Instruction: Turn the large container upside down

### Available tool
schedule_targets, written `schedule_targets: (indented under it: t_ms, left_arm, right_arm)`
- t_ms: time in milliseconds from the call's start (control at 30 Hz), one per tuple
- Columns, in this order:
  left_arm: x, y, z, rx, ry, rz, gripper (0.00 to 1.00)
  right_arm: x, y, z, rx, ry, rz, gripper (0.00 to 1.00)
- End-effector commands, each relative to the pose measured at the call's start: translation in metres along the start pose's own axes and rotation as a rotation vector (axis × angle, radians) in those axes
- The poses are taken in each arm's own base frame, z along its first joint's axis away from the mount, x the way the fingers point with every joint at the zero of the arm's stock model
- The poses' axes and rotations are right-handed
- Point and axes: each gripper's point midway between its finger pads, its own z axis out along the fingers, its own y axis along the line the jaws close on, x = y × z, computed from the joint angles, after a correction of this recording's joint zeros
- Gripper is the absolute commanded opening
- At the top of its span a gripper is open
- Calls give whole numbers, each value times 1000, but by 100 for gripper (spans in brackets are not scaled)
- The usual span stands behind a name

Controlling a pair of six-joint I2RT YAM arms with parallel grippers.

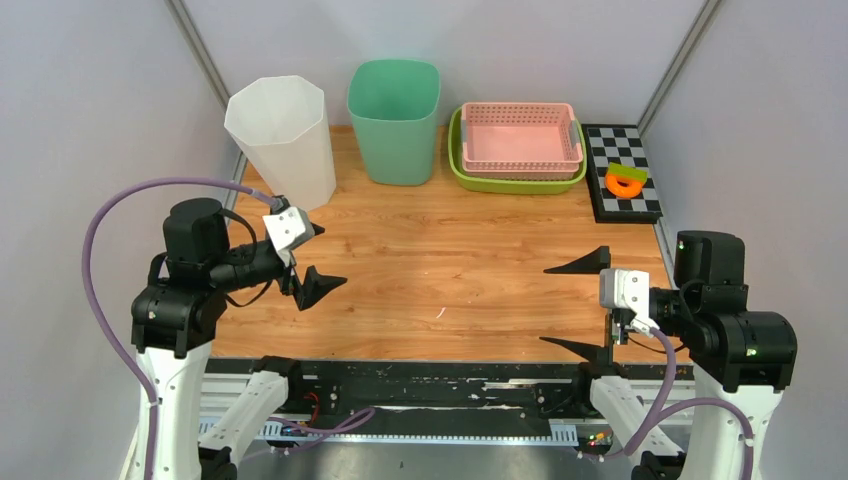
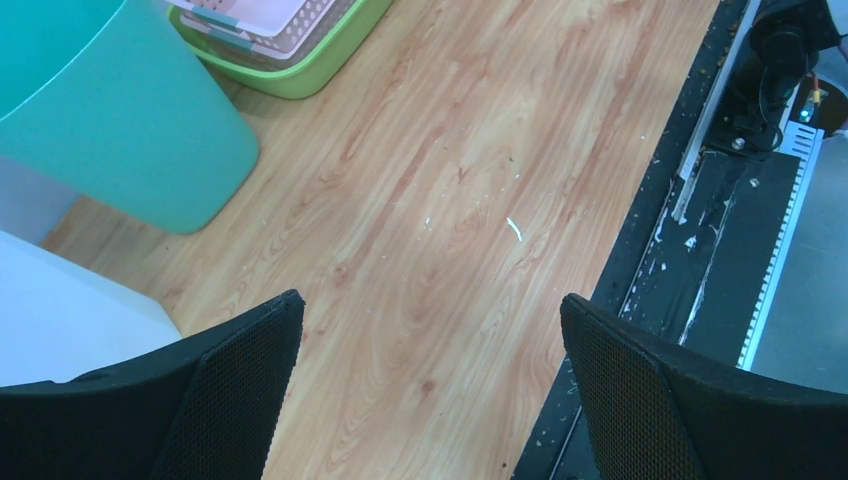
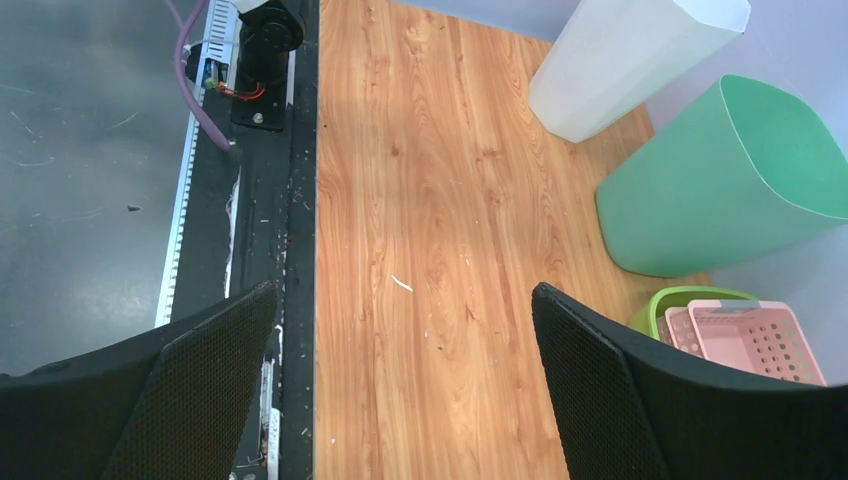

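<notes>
The tall white translucent plastic bin [image 1: 282,140] stands mouth-up beside the green plastic bin [image 1: 394,120]; left gripper [image 1: 325,257] and right gripper [image 1: 548,305] hover with jaws spread, holding nothing.

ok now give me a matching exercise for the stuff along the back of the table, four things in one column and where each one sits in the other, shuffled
Things:
1. white bin
2. green bin
3. pink basket
4. orange ring

Places:
a. on the checkerboard
b. nested in the lime green tray
c. farthest left in the back row
d. upright, second from the left in the back row

Pairs: 1-c, 2-d, 3-b, 4-a
</notes>
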Motion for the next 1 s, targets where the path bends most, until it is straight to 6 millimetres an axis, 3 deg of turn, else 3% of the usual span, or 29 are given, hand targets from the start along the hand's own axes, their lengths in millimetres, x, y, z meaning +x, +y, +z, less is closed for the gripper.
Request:
schedule_targets:
  t_ms: [0, 300, 600, 967]
  left_arm:
    - [1, 1, 1, -9, -14, -10, 100]
    - [1, 2, 1, -23, -20, -9, 100]
    - [4, 19, 3, -101, -9, -26, 100]
    - [15, 67, 5, -288, 63, -43, 100]
  right_arm:
    - [-6, 5, 0, -3, -26, 12, 100]
    - [-4, 6, -1, 5, -15, -2, 100]
    - [8, -1, 1, 10, 9, -4, 100]
    - [48, -35, 8, 69, 60, 107, 100]
